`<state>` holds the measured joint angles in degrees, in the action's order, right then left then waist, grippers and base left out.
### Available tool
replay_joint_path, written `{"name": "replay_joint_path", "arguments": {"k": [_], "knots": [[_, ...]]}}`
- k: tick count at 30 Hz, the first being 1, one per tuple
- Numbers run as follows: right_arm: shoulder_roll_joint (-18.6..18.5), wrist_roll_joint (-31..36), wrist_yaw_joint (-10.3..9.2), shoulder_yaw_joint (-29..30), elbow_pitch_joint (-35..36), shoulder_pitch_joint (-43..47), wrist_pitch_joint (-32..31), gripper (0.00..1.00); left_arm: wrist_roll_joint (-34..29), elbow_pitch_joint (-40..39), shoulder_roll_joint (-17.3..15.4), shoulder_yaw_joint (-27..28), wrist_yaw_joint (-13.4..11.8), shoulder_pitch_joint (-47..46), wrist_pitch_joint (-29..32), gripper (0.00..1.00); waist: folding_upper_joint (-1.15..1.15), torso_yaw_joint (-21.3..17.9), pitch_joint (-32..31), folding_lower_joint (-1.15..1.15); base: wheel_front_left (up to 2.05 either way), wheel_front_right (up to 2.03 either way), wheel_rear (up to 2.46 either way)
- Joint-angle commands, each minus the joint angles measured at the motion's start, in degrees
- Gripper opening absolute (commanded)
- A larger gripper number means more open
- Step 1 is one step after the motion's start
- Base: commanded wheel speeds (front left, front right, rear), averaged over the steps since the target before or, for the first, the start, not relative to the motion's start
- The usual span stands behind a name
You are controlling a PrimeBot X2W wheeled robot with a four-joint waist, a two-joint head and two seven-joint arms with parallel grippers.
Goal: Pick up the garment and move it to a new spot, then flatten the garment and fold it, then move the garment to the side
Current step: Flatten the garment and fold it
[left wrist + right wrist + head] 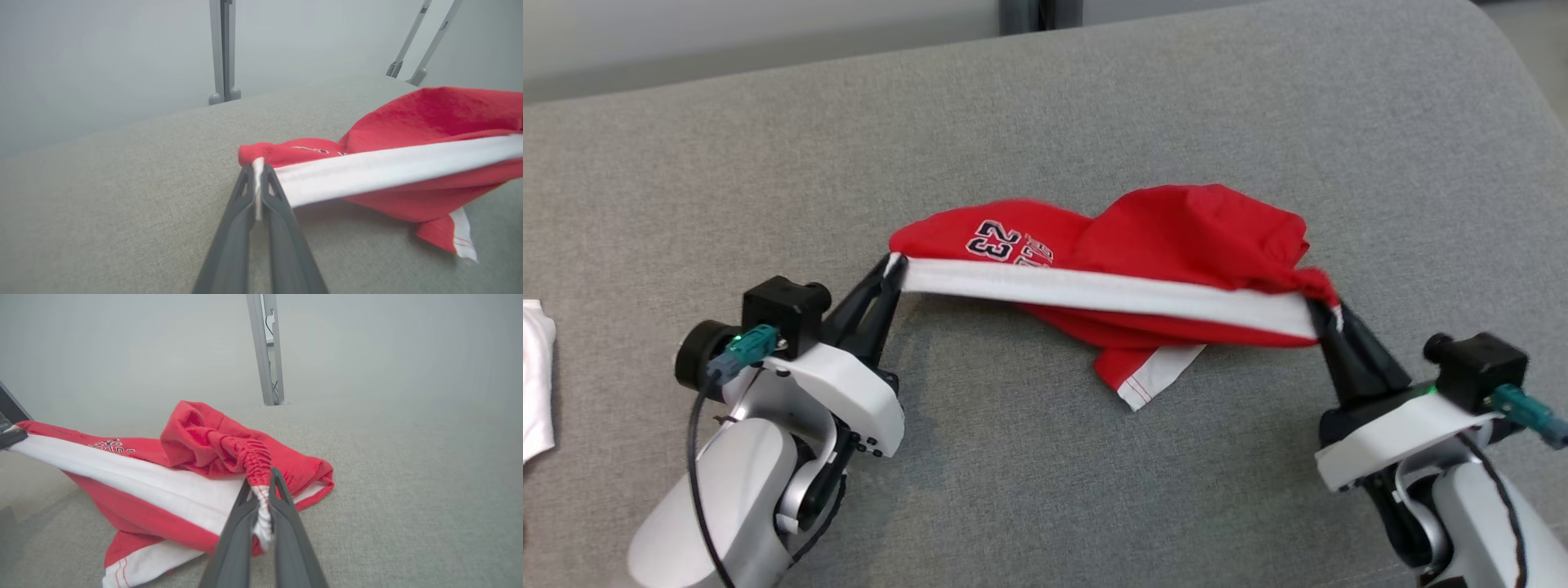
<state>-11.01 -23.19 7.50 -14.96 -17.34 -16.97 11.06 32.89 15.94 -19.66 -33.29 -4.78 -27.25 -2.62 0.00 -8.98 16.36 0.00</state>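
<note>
Shorts [1176, 229] of red jersey cloth, with a white side stripe [1094, 294] and a "23" print [994, 242], hang part-lifted over the middle of the grey upholstered cushion [1094, 98]. The stripe is drawn into a taut band above the cushion between the two pincers. The rest of the cloth slumps in loose folds onto the cushion, and one leg hem [1147, 376] droops to touch its surface.

The left gripper [892, 269] has its fingers pressed together on one end of the stripe, with only a sliver of white cloth between them. The right gripper [1327, 314] is likewise clamped tight, pinching the gathered elastic waistband [255, 461] at the stripe's other end. A separate white cloth [535, 384] lies at the cushion's far left edge, well apart from the shorts.

Judging by the sag, the fabric is light, thin and limp, so it will follow any pull and bunch wherever it is unsupported. It looks smooth and might slip out of a shallow pinch. The thick, ribbed waistband seems the surest hold, with the sewn stripe edge and hems next best. Holding both ends of one seam should let tension spread the cloth when it is laid on the cushion.
</note>
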Motion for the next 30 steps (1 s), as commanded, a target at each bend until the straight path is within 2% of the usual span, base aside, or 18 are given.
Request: {"name": "replay_joint_path", "arguments": {"k": [1, 3, 4, 8, 17, 24, 30], "knots": [[-0.57, -0.24, -0.01, 0.47, 0.54, -0.16, -0.09, 0.00, -0.11, -0.51, -0.70, 0.42, -0.57, 0.45, -0.25, 0.00, 0.00, 0.23, -0.73, 0.00, 0.00, 0.00, 0.00], [-1.31, 0.11, -0.01, 1.81, 4.59, -0.32, -0.32, 0.00, -0.73, -4.35, -1.88, 1.36, -2.09, 0.92, -0.41, 0.00, 0.00, 0.67, -1.69, 0.00, 0.00, 0.00, 0.00], [-1.29, -0.34, -0.01, 3.48, 8.54, -0.35, -0.97, 0.00, -1.19, -8.49, -2.82, 2.28, -3.62, 1.30, -0.62, 0.00, 0.00, 1.28, -2.61, 0.00, 0.00, 0.00, 0.00], [-0.96, -0.01, -0.01, 6.94, 15.70, -1.08, -2.49, 0.00, -3.32, -17.04, -4.92, 4.05, -6.97, 1.36, -0.90, 0.00, 0.00, 2.81, -4.46, 0.00, 0.00, 0.00, 0.00], [0.68, -0.79, -0.01, 11.78, 29.00, -3.76, -7.50, 0.00, -9.05, -36.42, -8.62, 7.98, -12.83, -2.74, -0.01, 0.00, 0.00, 6.21, -8.22, 0.00, 0.00, 0.00, 0.00], [1.61, -1.59, -0.01, 13.84, 34.05, -5.62, -10.55, 0.00, -11.69, -44.74, -10.49, 9.14, -14.05, -6.50, 2.72, 0.00, 0.00, 6.74, -8.61, 0.00, 0.00, 0.00, 0.00], [2.76, -2.27, -0.01, 14.24, 34.75, -6.06, -12.00, 0.00, -11.62, -46.28, -10.42, 9.01, -14.33, -7.69, 4.40, 0.00, 0.00, 6.35, -7.30, 0.00, 0.00, 0.00, 0.00]]}}
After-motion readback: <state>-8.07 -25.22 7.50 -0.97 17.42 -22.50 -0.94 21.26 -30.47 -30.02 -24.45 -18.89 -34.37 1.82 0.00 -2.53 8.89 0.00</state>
